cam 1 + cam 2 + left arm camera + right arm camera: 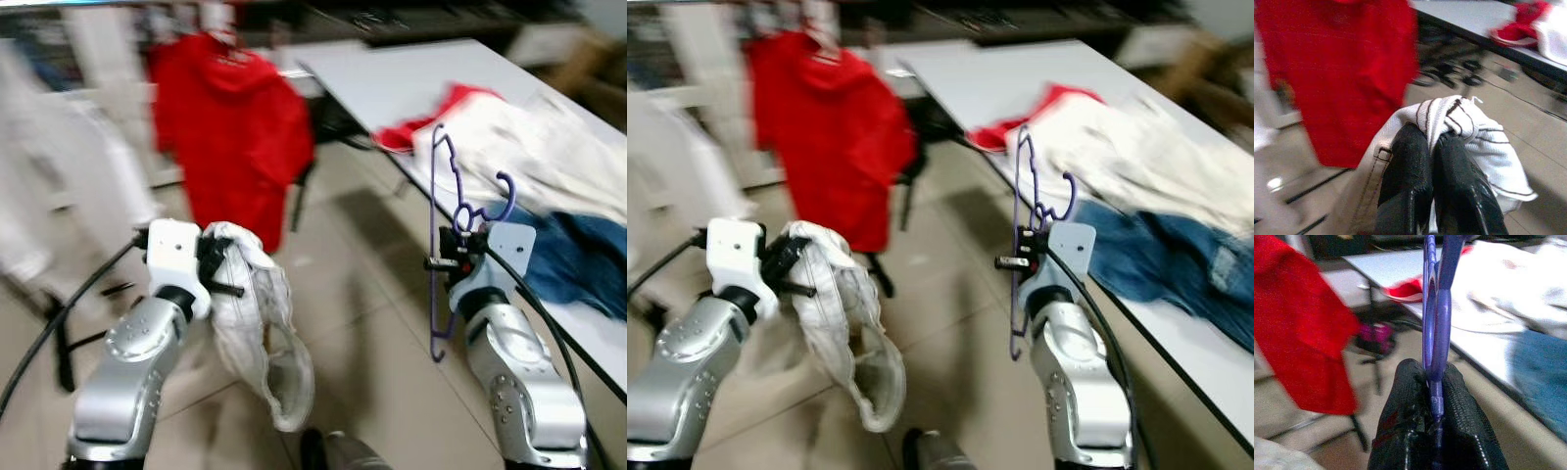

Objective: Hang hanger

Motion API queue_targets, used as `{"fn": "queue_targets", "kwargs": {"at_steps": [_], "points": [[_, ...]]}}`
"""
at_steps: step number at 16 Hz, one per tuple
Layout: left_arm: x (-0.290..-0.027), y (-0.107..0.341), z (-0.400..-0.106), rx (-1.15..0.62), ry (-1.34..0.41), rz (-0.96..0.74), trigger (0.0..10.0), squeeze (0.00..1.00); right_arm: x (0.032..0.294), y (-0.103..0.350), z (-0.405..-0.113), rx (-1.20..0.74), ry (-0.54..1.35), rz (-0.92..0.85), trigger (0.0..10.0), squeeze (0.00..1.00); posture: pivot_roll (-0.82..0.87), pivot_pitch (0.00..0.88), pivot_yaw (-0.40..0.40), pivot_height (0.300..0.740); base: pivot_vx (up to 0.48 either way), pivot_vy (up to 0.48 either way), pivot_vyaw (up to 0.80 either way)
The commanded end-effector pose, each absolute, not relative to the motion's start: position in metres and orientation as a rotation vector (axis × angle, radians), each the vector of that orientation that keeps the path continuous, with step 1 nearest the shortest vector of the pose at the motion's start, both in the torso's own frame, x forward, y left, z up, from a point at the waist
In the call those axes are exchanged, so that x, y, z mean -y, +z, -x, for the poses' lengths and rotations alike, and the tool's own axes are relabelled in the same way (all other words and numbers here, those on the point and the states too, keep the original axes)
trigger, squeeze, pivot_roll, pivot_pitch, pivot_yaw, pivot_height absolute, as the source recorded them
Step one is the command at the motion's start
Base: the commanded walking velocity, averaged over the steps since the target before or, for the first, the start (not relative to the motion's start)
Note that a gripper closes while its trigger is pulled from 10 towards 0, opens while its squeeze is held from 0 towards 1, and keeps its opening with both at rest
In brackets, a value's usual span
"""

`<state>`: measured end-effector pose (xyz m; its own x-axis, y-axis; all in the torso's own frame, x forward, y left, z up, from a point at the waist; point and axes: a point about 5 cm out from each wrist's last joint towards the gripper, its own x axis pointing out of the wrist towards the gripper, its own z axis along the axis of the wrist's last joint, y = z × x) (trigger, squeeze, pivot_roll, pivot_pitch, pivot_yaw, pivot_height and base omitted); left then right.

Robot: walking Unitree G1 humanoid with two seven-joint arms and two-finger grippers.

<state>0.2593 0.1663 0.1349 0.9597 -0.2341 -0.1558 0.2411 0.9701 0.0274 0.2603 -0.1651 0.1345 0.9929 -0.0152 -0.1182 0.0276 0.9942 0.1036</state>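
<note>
Hands of a humanoid robot are raised before it, each holding something, over a tiled floor [353, 294]. Its right hand [462, 257] is clamped together on a purple hanger [436, 225], held upright with the hook curling near the fingers. Its left hand [217, 266] is clamped on a white garment [257, 328] that droops toward the floor. To the right stands a long counter [411, 78] carrying a heap of white, red and blue clothes [529, 166]. Ahead on the left a red top [230, 137] hangs up. The scene is blurred, suggesting the robot is moving. To do this step well, it would likely need to keep the hanger vertical and firmly pinched, and feed one end into the garment's opening without letting the cloth slip. The right wrist view shows the hanger's rod squeezed between both fingers [1408, 401]; the left wrist view shows the garment's dark-trimmed seam bunched between its fingers [1405, 166], details the head views blur.
</note>
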Motion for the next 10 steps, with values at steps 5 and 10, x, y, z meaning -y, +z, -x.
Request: {"fn": "queue_targets", "kwargs": {"at_steps": [5,10], "points": [[-0.1676,0.1461,-0.2595,-0.103,-0.244,-0.050,10.0,0.00,0.1655,0.1310,-0.2525,-0.133,-0.053,-0.126,10.0,0.00,-0.09,0.061,-0.094,0.740,0.000,0.000,-0.80],[-0.1645,0.1469,-0.2580,-0.118,-0.262,-0.008,10.0,0.00,0.1666,0.1283,-0.2561,-0.133,-0.050,-0.113,10.0,0.00,-0.08,0.075,-0.091,0.740,0.000,0.000,-0.80]]}}
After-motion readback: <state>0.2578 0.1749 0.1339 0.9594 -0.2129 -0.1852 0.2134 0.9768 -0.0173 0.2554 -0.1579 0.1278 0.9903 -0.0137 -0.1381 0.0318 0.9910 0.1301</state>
